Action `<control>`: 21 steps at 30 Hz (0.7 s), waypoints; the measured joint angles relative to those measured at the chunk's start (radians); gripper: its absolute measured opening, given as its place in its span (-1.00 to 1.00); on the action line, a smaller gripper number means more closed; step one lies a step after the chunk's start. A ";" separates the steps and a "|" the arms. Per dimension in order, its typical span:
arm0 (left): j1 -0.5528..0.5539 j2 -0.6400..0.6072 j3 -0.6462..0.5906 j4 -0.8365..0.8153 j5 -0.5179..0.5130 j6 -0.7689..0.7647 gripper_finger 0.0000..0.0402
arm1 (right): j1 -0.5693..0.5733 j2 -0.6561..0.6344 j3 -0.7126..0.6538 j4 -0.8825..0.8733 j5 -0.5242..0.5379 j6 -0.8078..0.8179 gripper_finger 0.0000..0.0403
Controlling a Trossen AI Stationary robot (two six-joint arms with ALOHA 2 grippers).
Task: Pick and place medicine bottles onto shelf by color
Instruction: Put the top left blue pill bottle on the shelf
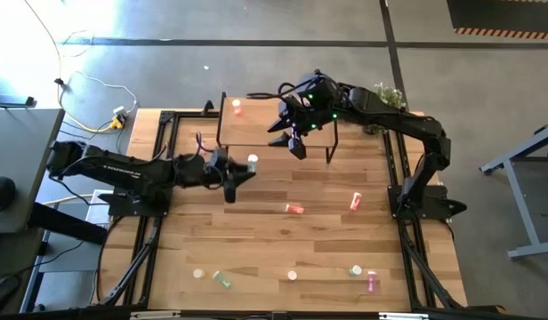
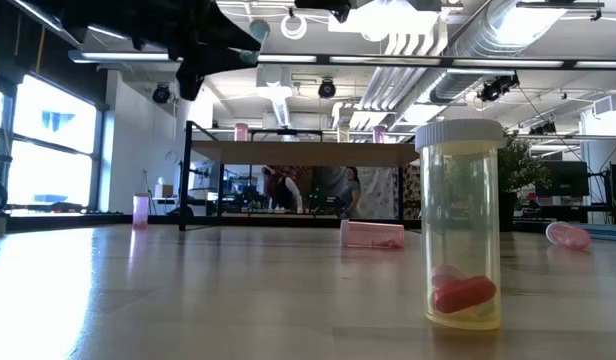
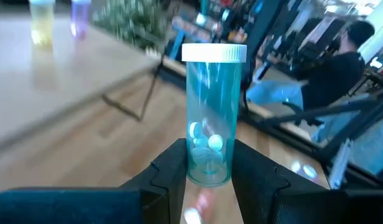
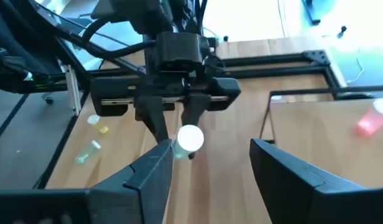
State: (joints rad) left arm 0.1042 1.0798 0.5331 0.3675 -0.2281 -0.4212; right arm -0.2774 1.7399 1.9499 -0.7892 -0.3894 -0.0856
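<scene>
My left gripper is shut on a teal medicine bottle with a white cap. It holds the bottle above the table, just on the near side of the shelf. In the low view the bottle shows high above the tabletop. My right gripper hangs open and empty over the shelf's near edge, and it looks down on the held bottle's cap. A pink bottle stands on the shelf top. Other bottles lie or stand on the table. My left gripper pinches the lower part of the teal bottle's body between its two fingers. The capped end sticks out beyond the fingertips. The bottle is lifted clear of the table.
Red and pink bottles lie mid-table. Several more, among them a green one and a pink one, sit near the front edge. A pale bottle with red pills stands close to the low camera. A plant stands beside the shelf's right end.
</scene>
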 joint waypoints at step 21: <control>0.243 0.000 0.000 0.103 0.097 0.163 -0.49 | -0.045 0.143 -0.001 0.244 -0.026 0.016 0.04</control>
State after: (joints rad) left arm 0.3469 1.0798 0.5331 0.4702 -0.1307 -0.2581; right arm -0.3222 1.8830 1.9488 -0.5450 -0.4156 -0.0695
